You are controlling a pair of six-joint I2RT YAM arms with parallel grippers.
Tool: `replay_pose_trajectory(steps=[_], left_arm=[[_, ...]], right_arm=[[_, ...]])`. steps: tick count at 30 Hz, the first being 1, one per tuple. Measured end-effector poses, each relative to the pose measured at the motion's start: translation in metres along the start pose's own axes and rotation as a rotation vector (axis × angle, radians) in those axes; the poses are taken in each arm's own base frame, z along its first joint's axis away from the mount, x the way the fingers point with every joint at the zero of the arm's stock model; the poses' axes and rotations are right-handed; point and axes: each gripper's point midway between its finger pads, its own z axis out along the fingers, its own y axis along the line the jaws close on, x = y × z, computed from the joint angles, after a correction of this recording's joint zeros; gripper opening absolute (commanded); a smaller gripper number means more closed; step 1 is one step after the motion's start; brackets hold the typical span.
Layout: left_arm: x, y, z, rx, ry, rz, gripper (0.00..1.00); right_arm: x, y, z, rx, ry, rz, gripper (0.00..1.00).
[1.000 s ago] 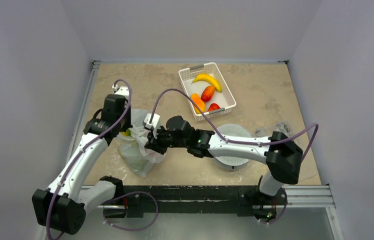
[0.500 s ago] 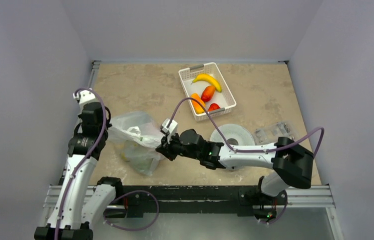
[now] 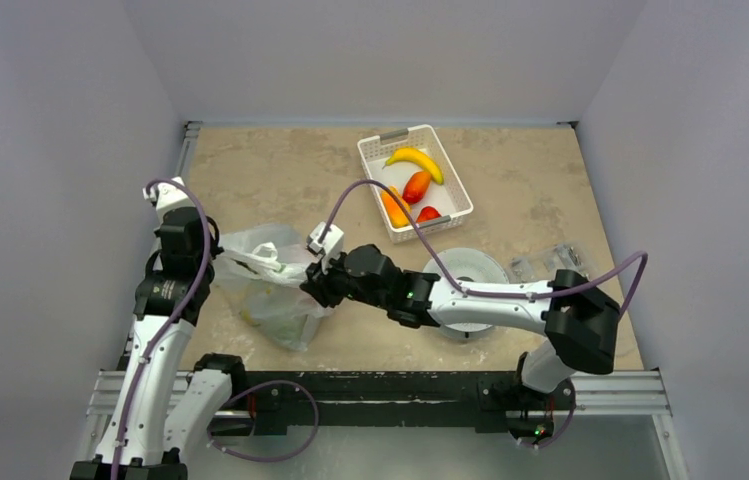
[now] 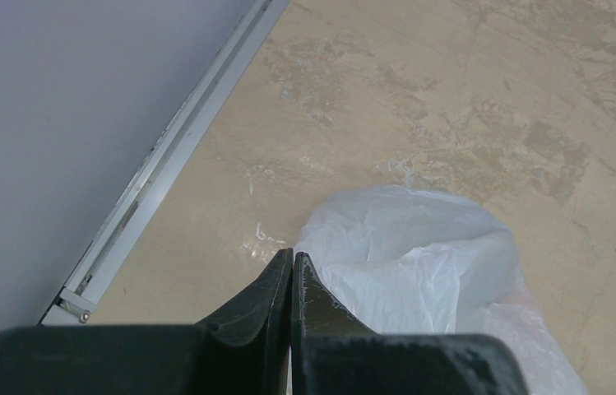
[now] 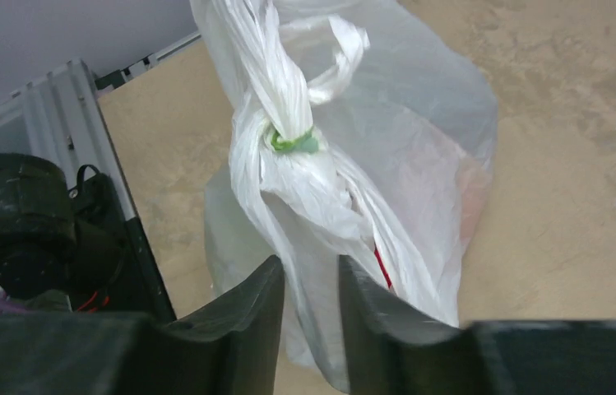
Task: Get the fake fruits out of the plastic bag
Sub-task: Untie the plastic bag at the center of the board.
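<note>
The plastic bag (image 3: pixel 272 292) sits on the table near the left, thin and white, its handles twisted into a knot with something green inside peeking through. The fake fruits inside show as faint peach and yellow patches and a red streak (image 5: pixel 380 267) through the film. My left gripper (image 3: pixel 218 262) (image 4: pixel 292 255) is shut at the bag's left edge, which is stretched toward it. My right gripper (image 3: pixel 310 288) (image 5: pixel 311 262) stands just below the knot, jaws a little apart, with loose film (image 5: pixel 312 247) running between them.
A white lattice basket (image 3: pixel 453 172) at the back holds a banana (image 3: pixel 412 157) and some orange and red fruits. A white round disc (image 3: pixel 465 268) lies under my right arm, with a clear wrapper (image 3: pixel 550 262) to its right. A metal rail (image 4: pixel 164 164) lines the table's left edge.
My left arm has swung out to the left, shut its jaws and pulled the bag's side with it. My right gripper's jaws have parted around the twisted neck and shifted slightly back-left.
</note>
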Motion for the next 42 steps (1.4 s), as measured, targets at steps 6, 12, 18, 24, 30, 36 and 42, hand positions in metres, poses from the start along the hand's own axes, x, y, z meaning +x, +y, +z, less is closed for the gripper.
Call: replay_pose_trajectory(steps=[6, 12, 18, 24, 30, 36, 42], left_arm=[[-0.001, -0.007, 0.0, 0.036, -0.001, 0.004, 0.0], [0.003, -0.008, 0.004, 0.034, 0.018, 0.013, 0.0], [0.003, -0.007, 0.005, 0.023, 0.018, 0.013, 0.0], [0.005, 0.005, 0.007, -0.047, 0.025, 0.011, 0.0], [0.011, 0.018, 0.007, -0.124, 0.041, 0.016, 0.0], [0.012, 0.021, 0.008, -0.146, 0.045, 0.017, 0.0], [0.008, 0.021, 0.003, -0.13, 0.024, 0.01, 0.29]], right_arm=[[-0.033, 0.006, 0.015, 0.09, -0.004, -0.206, 0.8], [-0.039, 0.018, 0.045, 0.236, 0.015, -0.4, 0.85], [-0.008, 0.0, 0.062, 0.431, 0.102, -0.529, 0.48], [-0.013, -0.012, 0.026, 0.437, 0.045, -0.467, 0.15], [-0.043, -0.011, -0.027, 0.247, -0.148, -0.211, 0.0], [-0.04, -0.033, -0.031, 0.033, -0.193, 0.029, 0.0], [-0.034, -0.001, -0.011, -0.135, -0.121, 0.049, 0.0]])
